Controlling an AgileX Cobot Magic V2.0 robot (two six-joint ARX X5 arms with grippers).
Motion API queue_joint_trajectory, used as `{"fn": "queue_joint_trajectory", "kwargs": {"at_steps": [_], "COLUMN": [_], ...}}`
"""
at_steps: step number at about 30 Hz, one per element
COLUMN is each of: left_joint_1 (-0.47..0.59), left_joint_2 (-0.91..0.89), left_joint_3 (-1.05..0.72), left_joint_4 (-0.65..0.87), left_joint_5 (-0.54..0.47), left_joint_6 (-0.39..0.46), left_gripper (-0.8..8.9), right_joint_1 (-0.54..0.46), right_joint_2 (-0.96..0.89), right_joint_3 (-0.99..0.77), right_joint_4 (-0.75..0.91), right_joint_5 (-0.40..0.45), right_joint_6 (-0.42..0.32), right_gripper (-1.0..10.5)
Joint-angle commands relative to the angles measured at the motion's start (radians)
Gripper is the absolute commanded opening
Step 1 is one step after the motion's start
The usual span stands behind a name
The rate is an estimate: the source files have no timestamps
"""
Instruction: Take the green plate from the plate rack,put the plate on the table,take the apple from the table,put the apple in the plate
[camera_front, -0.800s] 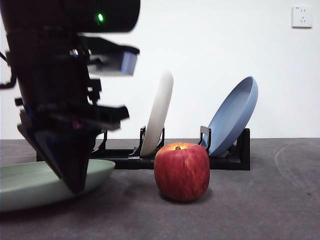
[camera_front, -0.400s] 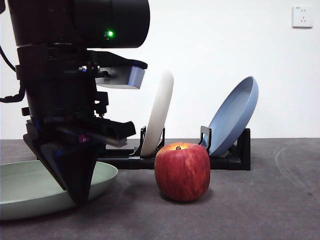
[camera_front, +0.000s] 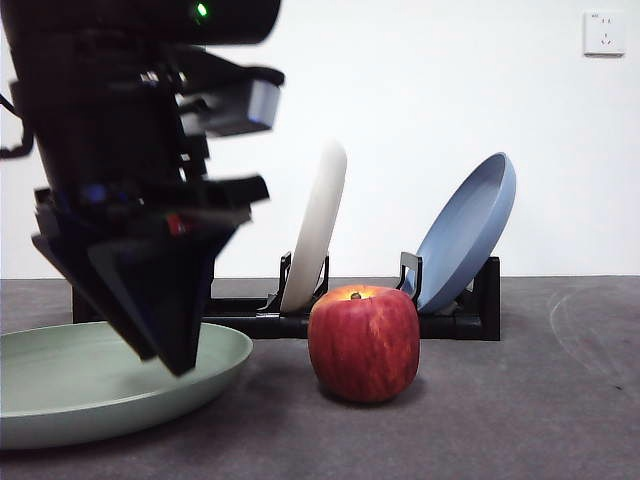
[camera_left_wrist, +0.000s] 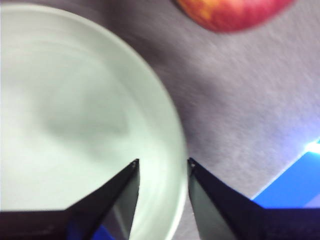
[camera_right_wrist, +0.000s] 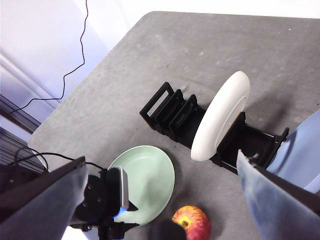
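Note:
The green plate (camera_front: 80, 380) lies flat on the table (camera_front: 500, 420) at the front left. My left gripper (camera_front: 178, 362) hangs just above the plate's right rim. Its jaws are open and empty and stand on either side of the rim in the left wrist view (camera_left_wrist: 162, 162). The red apple (camera_front: 363, 343) stands upright on the table right of the plate, in front of the black plate rack (camera_front: 460, 322). A part of the apple shows in the left wrist view (camera_left_wrist: 230, 12). My right gripper (camera_right_wrist: 161, 160) is open and empty, high above the scene.
A cream-white plate (camera_front: 318, 225) and a blue plate (camera_front: 468, 230) lean in the rack behind the apple. Bare table lies right of the apple. From above, the green plate (camera_right_wrist: 145, 180) sits beside the apple (camera_right_wrist: 192, 222), in front of the rack (camera_right_wrist: 172, 112).
The left gripper has risen off the plate and drifted a little right. The plate has settled flat, its right rim now reaching further right. The apple has not moved.

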Motion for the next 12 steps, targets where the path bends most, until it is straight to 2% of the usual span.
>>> {"fn": "queue_joint_trajectory", "kwargs": {"at_steps": [1,4,7,12], "left_joint_1": [0.02,0.039,0.054,0.066], "left_joint_2": [-0.019,-0.055,-0.116,-0.261], "left_joint_3": [-0.01,-0.003,0.033,0.215], "left_joint_4": [-0.022,-0.068,-0.159,-0.351], "left_joint_5": [-0.006,-0.023,-0.115,-0.274], "left_joint_6": [-0.008,-0.008,-0.01,-0.017], "left_gripper": [1.97,2.95,3.18,3.18], "right_joint_1": [0.002,0.002,0.002,0.024], "right_joint_2": [0.002,0.002,0.002,0.002], "right_joint_3": [0.003,0.003,0.003,0.003], "right_joint_4": [0.001,-0.008,-0.022,-0.043], "right_joint_5": [0.003,0.003,0.003,0.003], "right_joint_6": [-0.003,-0.004,-0.005,-0.014], "right_gripper": [5.0,5.0,5.0,5.0]}}
